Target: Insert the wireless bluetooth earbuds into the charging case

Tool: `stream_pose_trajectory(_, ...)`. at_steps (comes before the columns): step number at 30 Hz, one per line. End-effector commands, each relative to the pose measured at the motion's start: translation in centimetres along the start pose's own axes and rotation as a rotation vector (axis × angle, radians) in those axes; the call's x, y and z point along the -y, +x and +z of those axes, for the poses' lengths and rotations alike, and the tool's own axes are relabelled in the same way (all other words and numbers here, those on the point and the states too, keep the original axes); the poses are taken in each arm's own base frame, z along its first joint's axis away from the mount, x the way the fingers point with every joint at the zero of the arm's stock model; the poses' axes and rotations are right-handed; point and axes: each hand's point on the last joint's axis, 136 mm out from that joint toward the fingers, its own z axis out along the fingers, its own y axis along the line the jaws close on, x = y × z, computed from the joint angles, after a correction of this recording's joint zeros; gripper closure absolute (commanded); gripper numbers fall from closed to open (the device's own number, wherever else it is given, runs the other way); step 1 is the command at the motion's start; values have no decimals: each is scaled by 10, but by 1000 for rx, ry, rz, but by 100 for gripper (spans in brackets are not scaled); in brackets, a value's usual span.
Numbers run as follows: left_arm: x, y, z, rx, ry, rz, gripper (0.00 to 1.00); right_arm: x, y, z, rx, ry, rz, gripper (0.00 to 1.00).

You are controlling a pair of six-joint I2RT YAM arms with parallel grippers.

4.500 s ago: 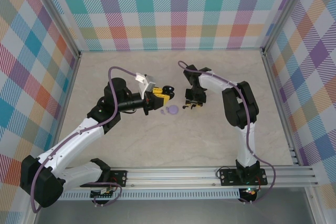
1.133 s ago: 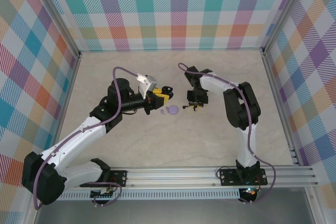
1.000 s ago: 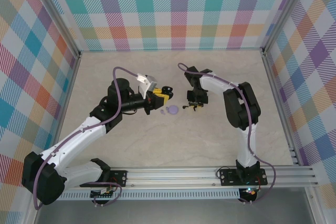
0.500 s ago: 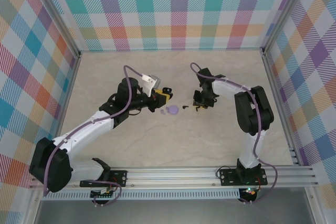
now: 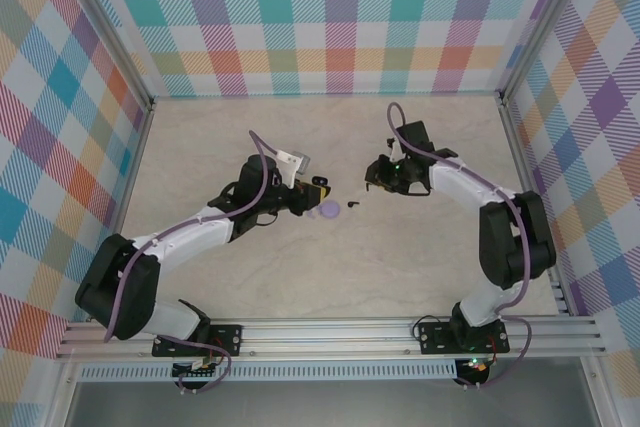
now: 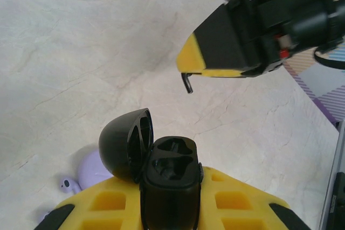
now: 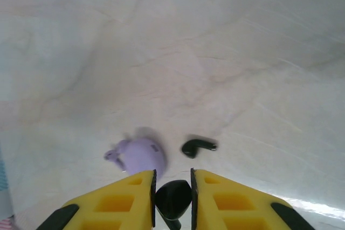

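Observation:
My left gripper (image 6: 171, 200) is shut on a black charging case (image 6: 170, 173). The case stands upright, its hinged lid (image 6: 125, 143) is swung open, and both of its sockets are empty. In the top view the left gripper (image 5: 317, 187) holds the case just above the table's middle. My right gripper (image 7: 172, 184) is shut on one black earbud (image 7: 173, 199), whose stem (image 6: 187, 83) pokes down from the yellow fingers (image 6: 215, 47). The right gripper (image 5: 374, 178) hovers to the right of the case. A second black earbud (image 7: 197, 146) (image 5: 353, 205) lies on the table between the grippers.
A round lavender puck (image 5: 329, 210) (image 7: 141, 155) lies on the table just below the left gripper, with a tiny lavender animal head beside it. Checked walls and metal rails (image 5: 350, 332) border the marble tabletop.
The right gripper has risen off the table with an earbud, leaving the other earbud lying there. The left arm has moved down, carrying the open case along.

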Motion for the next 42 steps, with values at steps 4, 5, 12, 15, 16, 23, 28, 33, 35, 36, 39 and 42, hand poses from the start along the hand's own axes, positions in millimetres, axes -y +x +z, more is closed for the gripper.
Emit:
stream_pose_trajectory(4, 10, -15, 3, 88, 74, 18, 93, -59, -11, -42, 88, -240, -87, 76)
stream_pose_trajectory(5, 13, -16, 3, 96, 86, 24, 92, -64, -12, -48, 99, -258, -95, 76)
stream_pose_trajectory(12, 33, -25, -4, 179, 185, 108, 91, -108, -11, -85, 163, -406, -198, 75)
stream_pose_trajectory(15, 42, -28, -7, 211, 224, 156, 90, -127, -6, -96, 178, -456, -248, 75)
stream_pose_trajectory(16, 45, -28, -8, 217, 236, 167, 90, -133, -5, -100, 183, -473, -265, 75)
stream_pose_trajectory(23, 68, -36, -22, 286, 294, 277, 90, -164, 10, -118, 203, -553, -364, 74)
stream_pose_trajectory(28, 75, -41, -30, 323, 300, 315, 90, -176, 20, -125, 200, -586, -420, 74)
stream_pose_trajectory(33, 82, -48, -37, 349, 311, 336, 90, -185, 29, -130, 194, -614, -470, 74)
stream_pose_trajectory(35, 83, -50, -39, 356, 312, 339, 90, -189, 33, -131, 192, -623, -492, 74)
stream_pose_trajectory(36, 83, -51, -40, 362, 310, 342, 90, -191, 35, -132, 190, -624, -503, 74)
stream_pose_trajectory(39, 85, -54, -43, 374, 309, 348, 90, -195, 40, -134, 181, -635, -524, 74)
stream_pose_trajectory(42, 87, -56, -46, 386, 305, 355, 90, -198, 44, -135, 174, -645, -539, 74)
